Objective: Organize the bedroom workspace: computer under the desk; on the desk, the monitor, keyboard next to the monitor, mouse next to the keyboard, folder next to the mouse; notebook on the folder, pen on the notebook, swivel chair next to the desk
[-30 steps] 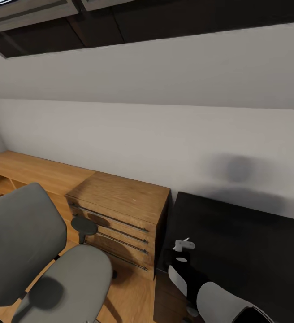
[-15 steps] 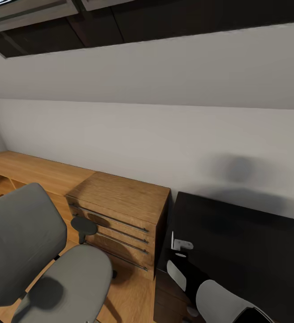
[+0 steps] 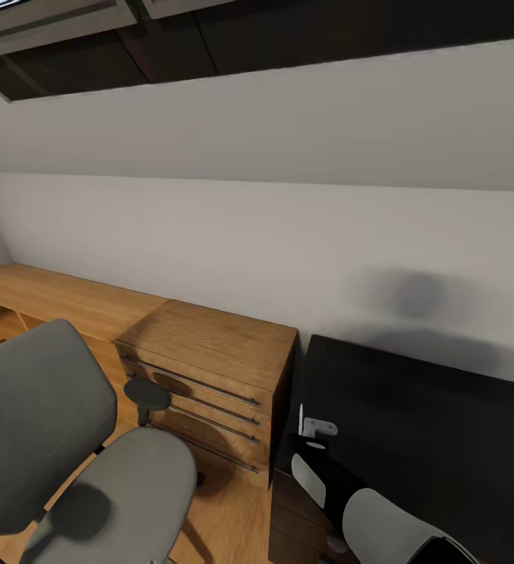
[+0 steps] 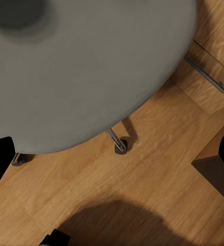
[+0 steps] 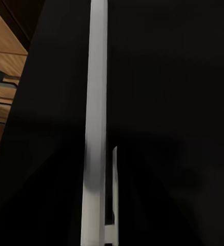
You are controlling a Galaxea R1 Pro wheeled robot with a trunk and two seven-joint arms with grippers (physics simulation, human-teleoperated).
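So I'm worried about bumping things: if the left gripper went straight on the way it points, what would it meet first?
Probably the grey seat of the swivel chair, which lies ahead of the left gripper beside the wood floor. Depth is unclear, so it might pass the seat's edge and reach the floor.

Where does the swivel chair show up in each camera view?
Head view: swivel chair at lower left, beside the wood cabinet.
Left wrist view: its grey seat from above, wood cabinet beyond.
Right wrist view: black desk, wood cabinet at its end.
Shared landmark: the wood cabinet.
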